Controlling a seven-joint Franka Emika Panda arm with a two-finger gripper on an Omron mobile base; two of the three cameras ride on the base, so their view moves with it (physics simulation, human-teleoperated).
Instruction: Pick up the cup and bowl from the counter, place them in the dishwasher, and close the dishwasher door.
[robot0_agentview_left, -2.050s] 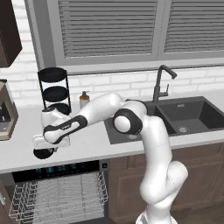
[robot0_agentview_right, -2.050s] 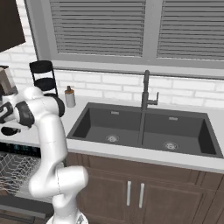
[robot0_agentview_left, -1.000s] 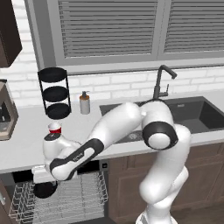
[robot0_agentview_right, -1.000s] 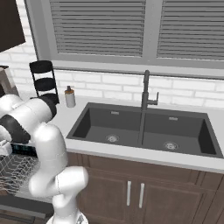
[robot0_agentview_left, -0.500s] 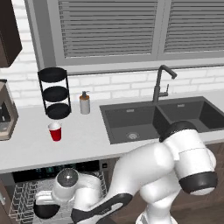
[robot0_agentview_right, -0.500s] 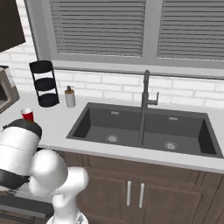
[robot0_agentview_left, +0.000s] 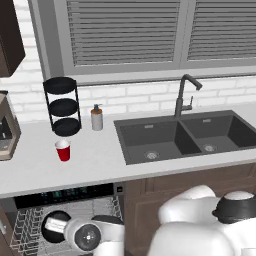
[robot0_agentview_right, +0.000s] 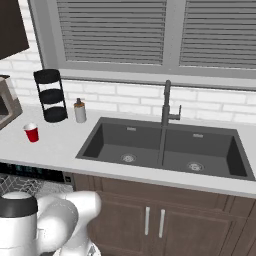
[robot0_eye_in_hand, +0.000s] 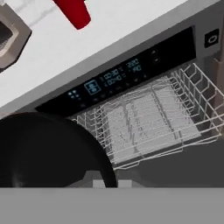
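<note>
The cup (robot0_agentview_left: 63, 150) is seen upright on the counter (robot0_agentview_left: 95, 160) in the left base view, at about 6 o'clock from the three-tier stand (robot0_agentview_left: 62, 106) and at about 8 o'clock from the soap dispenser (robot0_agentview_left: 96, 118); it is apart from both. In the right base view the cup (robot0_agentview_right: 31, 132) is located near the left end of the counter (robot0_agentview_right: 65, 142), at about 9 o'clock from the double sink (robot0_agentview_right: 165, 147), with the stand (robot0_agentview_right: 50, 96) and the dispenser (robot0_agentview_right: 79, 111) behind it against the brick wall. The faucet (robot0_agentview_left: 185, 95) is mounted behind the sink (robot0_agentview_left: 182, 136). The dishwasher (robot0_agentview_left: 65, 192) is located under the counter below the cup, with its black control strip lit and its white wire rack (robot0_agentview_left: 30, 230) drawn out forward. The dishwasher door is folded down open beneath the rack. The gripper (robot0_agentview_left: 75, 231) is lowered over the rack in the left base view, and the bowl (robot0_agentview_left: 55, 226) is seen as a round black shape at its end, above the rack wires. In the hand view the bowl (robot0_eye_in_hand: 48, 151) is held close to the camera at 8 o'clock, and its dark rim covers the near corner of the rack (robot0_eye_in_hand: 144, 122), while the control strip (robot0_eye_in_hand: 113, 78) runs across the middle and the cup (robot0_eye_in_hand: 74, 12) is seen at 12 o'clock on the counter (robot0_eye_in_hand: 87, 35). The fingers are pressed together, pinching the bowl. Whether the bowl touches the rack cannot be told.
</note>
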